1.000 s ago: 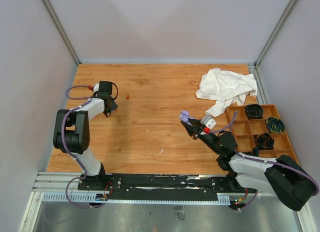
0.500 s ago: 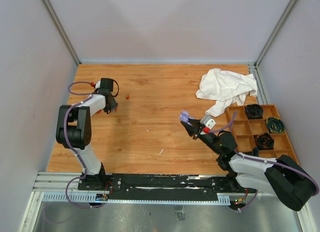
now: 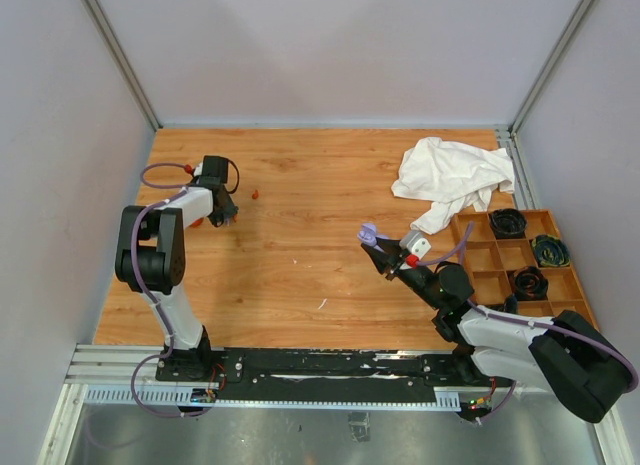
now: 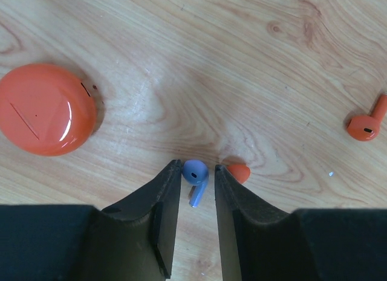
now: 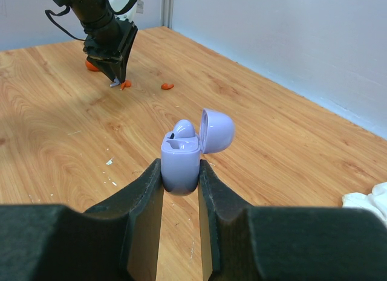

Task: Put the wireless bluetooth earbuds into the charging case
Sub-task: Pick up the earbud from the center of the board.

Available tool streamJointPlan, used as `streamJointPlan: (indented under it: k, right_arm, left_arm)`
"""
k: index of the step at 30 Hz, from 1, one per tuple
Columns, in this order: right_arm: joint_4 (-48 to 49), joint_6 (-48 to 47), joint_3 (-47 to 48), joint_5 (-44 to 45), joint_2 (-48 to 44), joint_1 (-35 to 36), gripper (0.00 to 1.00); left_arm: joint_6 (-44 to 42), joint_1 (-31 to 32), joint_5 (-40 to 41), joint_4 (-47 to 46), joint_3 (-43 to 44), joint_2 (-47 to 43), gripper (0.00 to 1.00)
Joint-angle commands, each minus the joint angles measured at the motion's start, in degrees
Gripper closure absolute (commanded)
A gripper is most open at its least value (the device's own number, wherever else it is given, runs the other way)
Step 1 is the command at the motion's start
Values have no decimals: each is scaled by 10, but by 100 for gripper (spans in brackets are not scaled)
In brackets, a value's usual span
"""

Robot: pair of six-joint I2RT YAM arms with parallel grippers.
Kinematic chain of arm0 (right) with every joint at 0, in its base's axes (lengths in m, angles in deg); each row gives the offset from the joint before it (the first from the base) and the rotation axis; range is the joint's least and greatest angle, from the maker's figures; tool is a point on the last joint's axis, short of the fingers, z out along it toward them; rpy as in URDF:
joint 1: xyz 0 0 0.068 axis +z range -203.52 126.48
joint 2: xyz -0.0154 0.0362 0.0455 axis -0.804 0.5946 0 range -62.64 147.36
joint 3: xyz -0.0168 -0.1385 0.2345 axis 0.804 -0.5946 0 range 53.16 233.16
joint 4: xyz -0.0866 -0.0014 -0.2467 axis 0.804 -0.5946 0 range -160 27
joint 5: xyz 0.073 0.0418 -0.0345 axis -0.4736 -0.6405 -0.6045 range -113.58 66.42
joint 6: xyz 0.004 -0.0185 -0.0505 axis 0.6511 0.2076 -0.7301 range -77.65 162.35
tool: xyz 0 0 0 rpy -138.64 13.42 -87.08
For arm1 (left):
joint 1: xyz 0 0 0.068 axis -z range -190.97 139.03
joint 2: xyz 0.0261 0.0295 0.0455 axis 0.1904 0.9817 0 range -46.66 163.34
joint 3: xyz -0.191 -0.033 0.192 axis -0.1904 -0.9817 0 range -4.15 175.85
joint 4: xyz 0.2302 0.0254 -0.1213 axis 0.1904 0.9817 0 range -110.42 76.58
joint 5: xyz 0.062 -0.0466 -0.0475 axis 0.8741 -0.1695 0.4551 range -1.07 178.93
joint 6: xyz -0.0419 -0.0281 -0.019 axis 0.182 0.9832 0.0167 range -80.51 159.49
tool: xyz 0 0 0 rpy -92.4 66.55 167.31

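Left gripper (image 4: 196,167) has slid slightly away from the table (image 3: 300,175) left edge and narrowed, jaws flanking the lavender earbud (image 4: 195,172) lying there, thin gaps either side, orange earbud (image 4: 239,172) just beside one finger. Right gripper (image 5: 180,172) clamps the open charging case (image 5: 180,161) above table middle, second lavender earbud (image 5: 184,128) seated inside
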Motion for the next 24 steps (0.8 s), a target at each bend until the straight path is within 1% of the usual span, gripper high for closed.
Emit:
streamJointPlan:
  k: [1, 8, 13, 19, 24]
  right_arm:
    - [14, 5, 18, -3, -5, 8, 88]
    - [13, 5, 17, -5, -9, 7, 88]
    - [7, 5, 18, -8, -13, 8, 88]
    - [0, 4, 23, -17, -10, 8, 88]
    - [1, 5, 27, -35, -3, 8, 88]
  left_arm:
    - [-3, -3, -3, 17, 10, 9, 67]
    - [-2, -4, 3, 31, 11, 12, 76]
    - [6, -3, -8, 29, -12, -21, 77]
    - [24, 4, -66, 8, -60, -87, 77]
    - [36, 41, -96, -17, -93, -145, 78]
